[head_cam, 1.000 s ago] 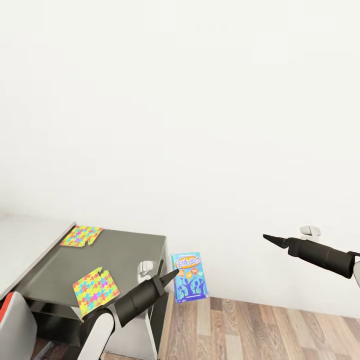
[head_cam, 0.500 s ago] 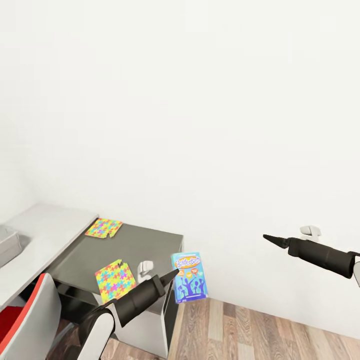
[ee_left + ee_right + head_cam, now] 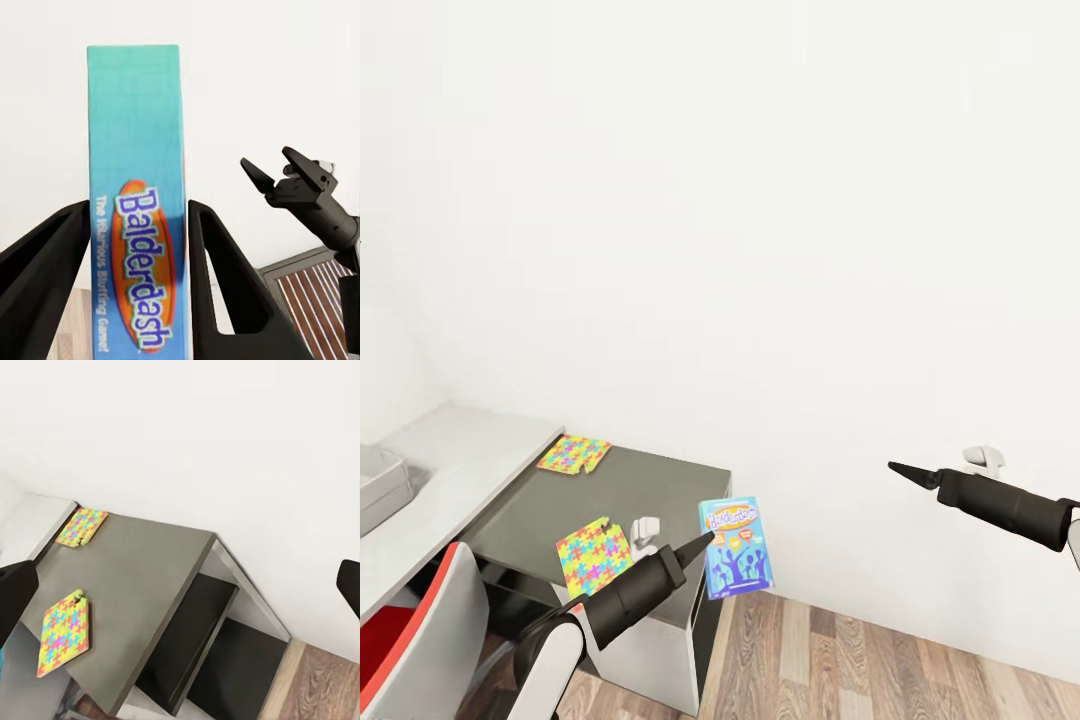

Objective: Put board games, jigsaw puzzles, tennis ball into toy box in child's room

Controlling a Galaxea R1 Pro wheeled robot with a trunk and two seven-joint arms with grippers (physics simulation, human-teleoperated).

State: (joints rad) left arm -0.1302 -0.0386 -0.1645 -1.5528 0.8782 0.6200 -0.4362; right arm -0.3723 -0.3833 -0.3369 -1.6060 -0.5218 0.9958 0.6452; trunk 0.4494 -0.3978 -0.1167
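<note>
My left gripper (image 3: 702, 545) is shut on the smaller blue board game (image 3: 735, 548), held upright in the air just past the table's right end. The left wrist view shows this "Balderdash" box (image 3: 139, 217) clamped between both fingers. Two jigsaw puzzles (image 3: 573, 453) (image 3: 594, 555) lie flat on the dark-grey section of the table (image 3: 660, 485); they are also in the right wrist view (image 3: 82, 525) (image 3: 64, 631). A corner of the light-grey toy box (image 3: 380, 482) sits on the pale tabletop at the far left. My right gripper (image 3: 902, 468) is open, out to the right, holding nothing.
A red and white chair (image 3: 415, 630) stands at the lower left in front of the table. A plain white wall rises behind everything. Wood-plank floor (image 3: 840, 660) stretches to the right of the table. A small white part sits on my right arm.
The view has swung left: the table and puzzles now sit further right in the picture, and the toy box and more of the chair have come into view. Both arms keep their pose, the game still gripped.
</note>
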